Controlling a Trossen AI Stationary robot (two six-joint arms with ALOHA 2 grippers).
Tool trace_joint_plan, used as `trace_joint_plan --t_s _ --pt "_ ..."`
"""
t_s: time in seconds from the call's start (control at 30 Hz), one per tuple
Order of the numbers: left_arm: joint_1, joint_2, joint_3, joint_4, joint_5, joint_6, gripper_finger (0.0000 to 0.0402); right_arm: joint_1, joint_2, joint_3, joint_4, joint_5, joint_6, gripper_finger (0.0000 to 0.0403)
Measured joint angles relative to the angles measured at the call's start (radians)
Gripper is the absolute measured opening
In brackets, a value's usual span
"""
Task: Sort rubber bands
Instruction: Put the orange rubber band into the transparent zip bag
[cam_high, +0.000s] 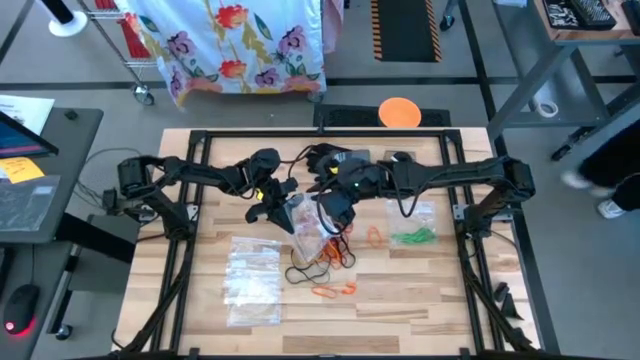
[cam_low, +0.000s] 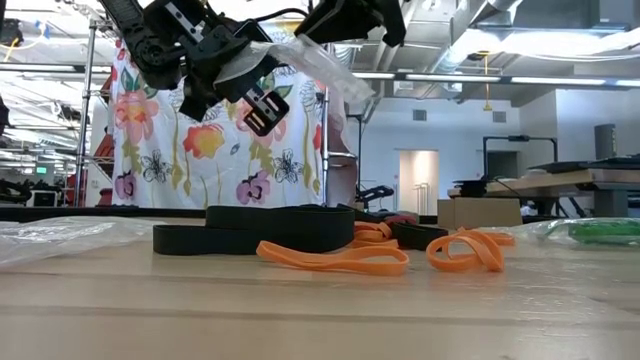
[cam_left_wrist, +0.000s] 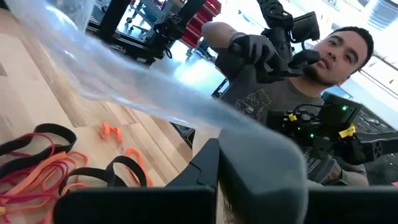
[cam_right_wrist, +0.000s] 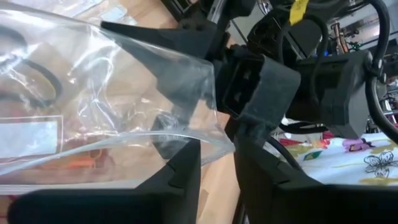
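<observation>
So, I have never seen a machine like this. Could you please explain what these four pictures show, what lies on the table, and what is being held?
It is a robot with two dark arms at a wooden table, each ending in two fingers. One picture looks straight down from above, one looks level across the table top, and two come from cameras on the wrists.

On the table lie rubber bands: orange ones, black ones and a green heap, plus flat clear bags.

The left gripper is shut on a clear plastic bag, held up above the table. The right gripper has its fingers on either side of that bag's edge; whether it pinches yet I cannot tell. A person in dark gloves shows in front of the table.
</observation>
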Motion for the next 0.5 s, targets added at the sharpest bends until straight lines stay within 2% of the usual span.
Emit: trace_joint_plan --t_s 0.37,0.5 --pt "0.0 0.0 0.0 0.001 -0.006 -0.024 0.0 0.009 0.0 0.0 -0.007 -0.001 0.007 0.0084" --pt "0.0 0.0 0.0 0.0 -0.013 -0.043 0.0 0.008 0.0 0.0 -0.01 -0.001 0.051 0.0066"
